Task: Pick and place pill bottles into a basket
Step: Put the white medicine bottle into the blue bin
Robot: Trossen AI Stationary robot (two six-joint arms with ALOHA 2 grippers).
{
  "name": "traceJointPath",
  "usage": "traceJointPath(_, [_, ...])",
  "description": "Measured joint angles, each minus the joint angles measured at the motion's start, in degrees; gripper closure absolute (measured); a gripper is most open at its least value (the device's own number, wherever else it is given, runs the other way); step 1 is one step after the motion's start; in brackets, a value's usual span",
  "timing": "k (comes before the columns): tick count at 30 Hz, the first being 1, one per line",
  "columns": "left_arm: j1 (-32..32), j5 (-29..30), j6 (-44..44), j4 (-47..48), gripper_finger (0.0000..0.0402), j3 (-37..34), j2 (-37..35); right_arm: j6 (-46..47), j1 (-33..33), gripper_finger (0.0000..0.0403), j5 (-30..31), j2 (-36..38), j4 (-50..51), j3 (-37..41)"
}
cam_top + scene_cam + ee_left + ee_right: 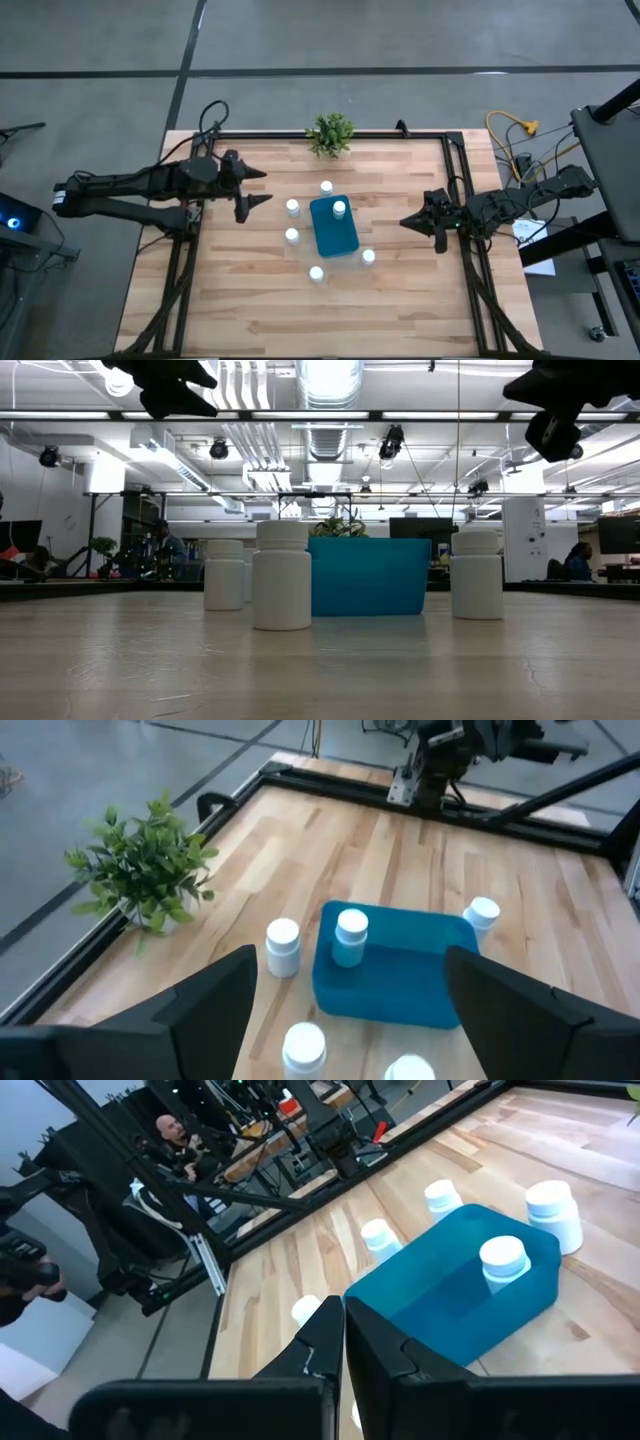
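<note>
The teal basket (pixel 334 232) sits mid-table, and one white pill bottle (pixel 339 209) stands upright in its far end. Several more pill bottles stand on their bases around it, among them one (pixel 293 207) at its left, one (pixel 327 187) beyond it and one (pixel 368 257) at its near right. My left gripper (pixel 260 187) hovers open to the left of the basket, pointing at it, with nothing between its fingers (pixel 205 1010). My right gripper (pixel 405 221) is shut and empty, above the table to the basket's right.
A small green potted plant (pixel 331 133) stands at the table's far edge behind the basket. Black frame rails (pixel 462 180) run along the table's sides. Bare wood lies toward the near edge (pixel 330 320). People show in the room beyond (pixel 172 1135).
</note>
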State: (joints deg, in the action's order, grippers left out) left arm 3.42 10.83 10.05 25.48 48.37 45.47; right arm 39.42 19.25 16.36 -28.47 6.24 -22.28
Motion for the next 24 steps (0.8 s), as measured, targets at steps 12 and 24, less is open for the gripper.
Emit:
traceJointPath(12, [0.0, 0.1, -1.5, -1.7, 0.0098, 0.0, 1.2, 0.2, 0.0, 0.0394, 0.0, 0.0, -1.2, 0.0])
traceJointPath(24, [0.0, -0.7, -2.2, 3.6, 0.0098, 0.1, 9.0, 0.2, 0.0, 0.0394, 0.0, 0.0, -1.1, 0.0])
